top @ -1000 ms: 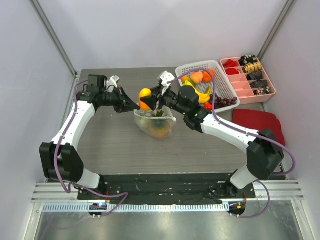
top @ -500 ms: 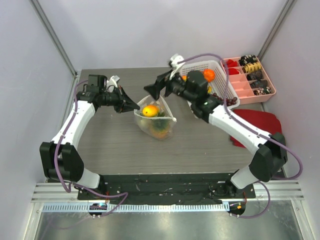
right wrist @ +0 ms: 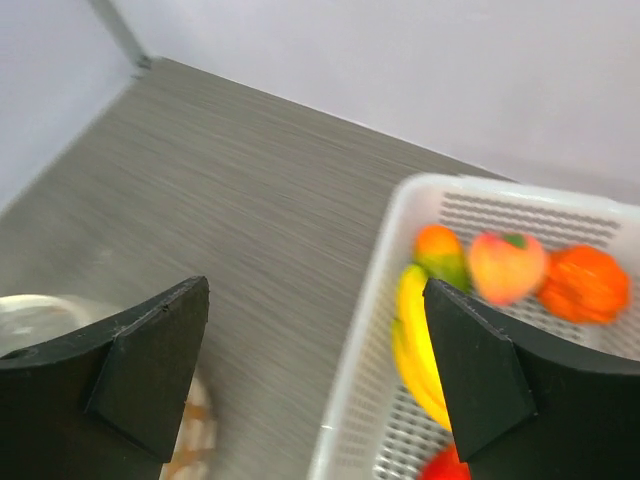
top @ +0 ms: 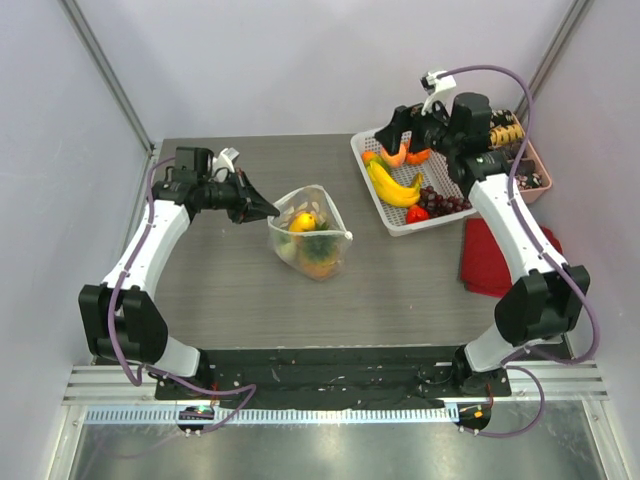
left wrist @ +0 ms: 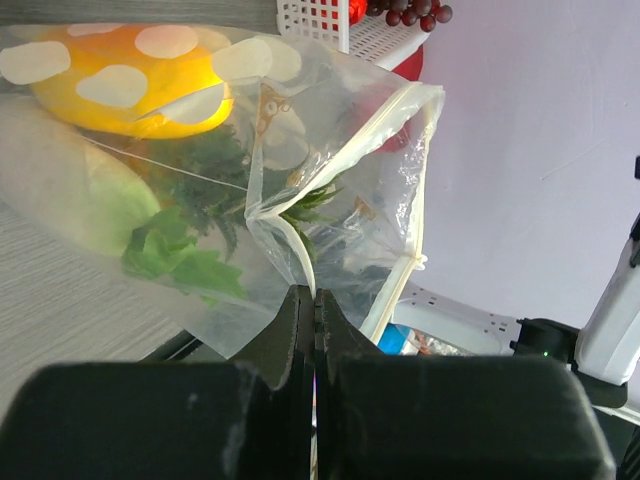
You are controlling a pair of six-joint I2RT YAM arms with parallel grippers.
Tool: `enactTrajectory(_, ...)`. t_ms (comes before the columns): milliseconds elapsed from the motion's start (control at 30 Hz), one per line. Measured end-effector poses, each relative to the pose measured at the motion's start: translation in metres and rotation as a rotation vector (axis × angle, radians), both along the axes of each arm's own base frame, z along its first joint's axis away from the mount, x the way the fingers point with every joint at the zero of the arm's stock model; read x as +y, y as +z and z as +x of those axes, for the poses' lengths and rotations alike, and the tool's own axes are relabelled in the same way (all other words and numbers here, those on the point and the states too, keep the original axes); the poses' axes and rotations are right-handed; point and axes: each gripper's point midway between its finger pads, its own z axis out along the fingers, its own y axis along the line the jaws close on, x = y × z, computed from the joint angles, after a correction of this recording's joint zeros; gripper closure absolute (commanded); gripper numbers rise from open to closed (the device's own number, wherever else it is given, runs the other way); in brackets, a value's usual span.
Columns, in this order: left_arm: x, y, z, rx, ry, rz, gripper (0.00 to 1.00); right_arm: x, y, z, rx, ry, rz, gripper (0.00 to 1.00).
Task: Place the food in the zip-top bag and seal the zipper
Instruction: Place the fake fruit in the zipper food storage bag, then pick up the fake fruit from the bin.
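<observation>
Clear dotted zip-top bag (top: pixel 312 232) stands mid bench (top: pixel 230 290), mouth open and facing up.

Left end effector (top: pixel 272 210) is fully closed, pinching the bag's left rim. The left wrist view shows the film squeezed flat between the fingers (left wrist: pixel 290 325). The zipper (left wrist: pixel 405 200) strip runs unsealed around the open mouth.

Inside the bag:
- yellow-orange fruit (top: pixel 303 221) on top, near the mouth
- green leaves (left wrist: pixel 190 235) below it
- pale piece (left wrist: pixel 70 190) next to the leaves, probably the radish, but hard to tell through the crinkled film

Right end effector (top: pixel 400 132) is spread wide with nothing between the fingers. It hangs above the far-left corner of the white mesh basket (top: pixel 440 212), well apart from the bag.

In the basket:
- banana (top: pixel 393 184) along the left side
- peach (right wrist: pixel 507 265) and round orange fruit (right wrist: pixel 583 283) at the far end
- small orange-green piece (right wrist: pixel 440 252) beside the peach
- dark grapes (top: pixel 445 203) and a red piece (top: pixel 417 213) near the front edge

The right wrist view is motion-blurred, so there's no finer detail on those.

Pink compartment tray (top: pixel 540 178) sits right of the basket, partly hidden by the right arm. Red cloth (top: pixel 500 255) lies just in front of the tray.
</observation>
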Motion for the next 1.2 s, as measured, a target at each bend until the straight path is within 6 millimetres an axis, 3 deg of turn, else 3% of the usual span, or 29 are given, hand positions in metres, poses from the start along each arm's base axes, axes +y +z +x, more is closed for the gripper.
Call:
enactTrajectory(100,0.0,0.002,0.001,-0.007,-0.001,0.001,1.0,-0.031,-0.027,0.026,0.036,-0.096,-0.092,0.15)
enactTrajectory(333,0.001,0.001,0.001,-0.011,0.0,0.007,1.0,-0.093,-0.143,0.095,0.198,-0.265,-0.313,0.16)
enactTrajectory(400,0.001,0.0,0.001,-0.015,-0.002,0.01,1.0,-0.103,-0.174,0.108,0.231,-0.281,-0.377,0.17)
enactTrajectory(533,0.001,0.001,0.003,-0.02,-0.006,0.012,1.0,-0.112,-0.205,0.134,0.212,-0.278,-0.475,0.12)
enactTrajectory(700,0.001,-0.002,0.004,-0.011,-0.008,0.014,1.0,-0.113,-0.217,0.15,0.157,-0.24,-0.543,0.11)
enactTrajectory(1067,0.0,-0.01,0.006,0.01,-0.009,0.017,1.0,-0.088,-0.188,0.17,0.074,-0.181,-0.412,0.11)
enactTrajectory(1200,0.0,-0.012,0.007,0.018,-0.011,0.018,1.0,-0.084,-0.192,0.183,0.071,-0.182,-0.378,0.11)
